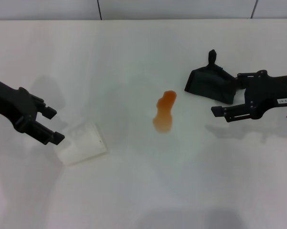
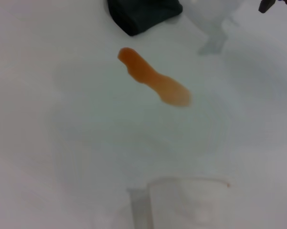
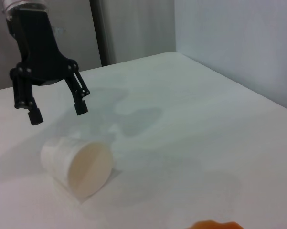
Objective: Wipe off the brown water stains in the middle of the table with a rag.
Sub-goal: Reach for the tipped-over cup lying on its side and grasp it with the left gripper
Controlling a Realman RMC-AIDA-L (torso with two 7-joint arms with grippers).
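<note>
A: Where were the brown water stains (image 1: 164, 112)?
B: In the middle of the table (image 1: 133, 191), one elongated orange-brown puddle, wider at the end nearer the robot. Nothing was touching it.

A: And the rag (image 1: 211, 83)?
B: A dark crumpled cloth lay on the table, off to the robot's right of the puddle and a bit farther back, clear of it. The right gripper (image 1: 227, 105) sat just beside the rag's right edge. Its jaws were spread, one finger by the cloth and the other pointing toward the stain. Whether any finger touched the cloth, I could not tell.

A: What about the other arm?
B: The left gripper (image 1: 51, 126) hovered at the left, jaws released, holding nothing. Right beside its fingertips lay a white cup (image 1: 82, 143) tipped on its side; in the right wrist view its open mouth showed, with the gripper above and behind it.
</note>
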